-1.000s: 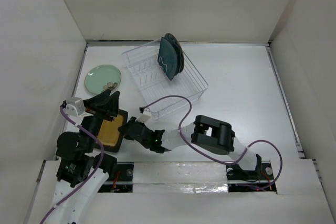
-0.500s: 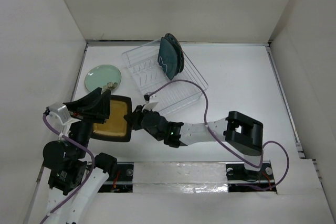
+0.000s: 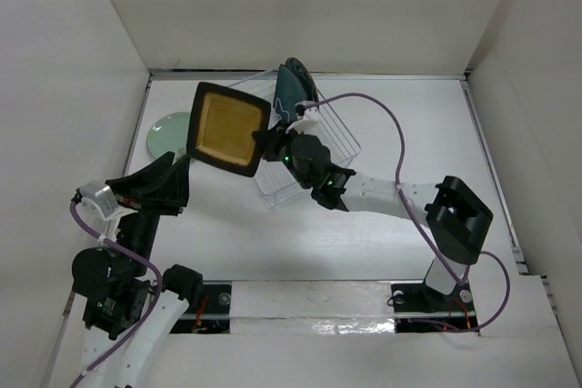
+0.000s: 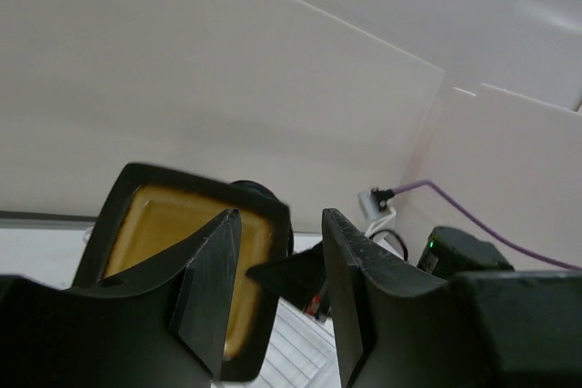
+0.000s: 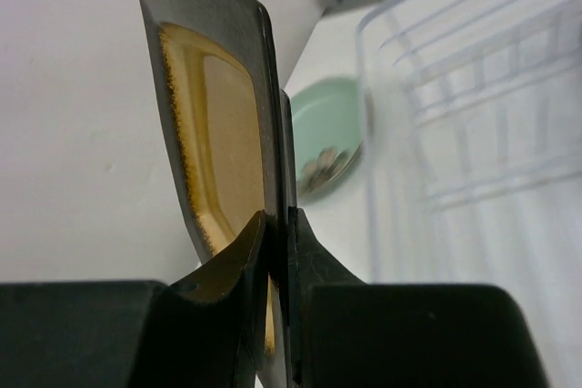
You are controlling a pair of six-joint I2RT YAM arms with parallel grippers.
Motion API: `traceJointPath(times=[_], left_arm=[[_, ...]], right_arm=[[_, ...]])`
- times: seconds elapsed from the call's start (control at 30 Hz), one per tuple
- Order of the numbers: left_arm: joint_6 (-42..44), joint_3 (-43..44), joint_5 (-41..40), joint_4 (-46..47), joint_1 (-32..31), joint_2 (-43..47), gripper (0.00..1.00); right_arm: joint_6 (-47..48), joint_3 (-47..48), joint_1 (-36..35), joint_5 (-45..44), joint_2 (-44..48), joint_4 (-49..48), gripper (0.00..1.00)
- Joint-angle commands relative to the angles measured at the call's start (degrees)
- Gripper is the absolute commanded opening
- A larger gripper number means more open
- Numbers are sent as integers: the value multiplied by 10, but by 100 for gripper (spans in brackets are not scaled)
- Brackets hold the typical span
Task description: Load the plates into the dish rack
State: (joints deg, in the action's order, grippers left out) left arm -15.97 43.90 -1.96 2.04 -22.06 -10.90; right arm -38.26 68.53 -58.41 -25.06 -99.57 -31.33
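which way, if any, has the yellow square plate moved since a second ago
yes. the yellow plate has left the near left of the table, rising toward the dish rack, now on edge in the right gripper.

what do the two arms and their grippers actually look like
Both arms have white links and bulky black joint housings. The left arm and the right arm each trail a thin purple cable. The left gripper and right gripper have matte black, wedge-shaped fingers. A small green light glows near the right wrist.
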Motion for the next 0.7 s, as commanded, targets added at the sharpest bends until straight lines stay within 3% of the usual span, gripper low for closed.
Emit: traceJointPath(times=[0.0,0.17,0.67], left_arm=[[-7,-27,5,29,-3,7,38],[-6,-70,11,45,-3,0,38],[14,-91,13,33,-3,-14,38]], right_arm=[[68,48,35,-53,54,-109,0],[183,114,58,-128,25,-103,0],[443,289,101,-213,-124,-127,0]])
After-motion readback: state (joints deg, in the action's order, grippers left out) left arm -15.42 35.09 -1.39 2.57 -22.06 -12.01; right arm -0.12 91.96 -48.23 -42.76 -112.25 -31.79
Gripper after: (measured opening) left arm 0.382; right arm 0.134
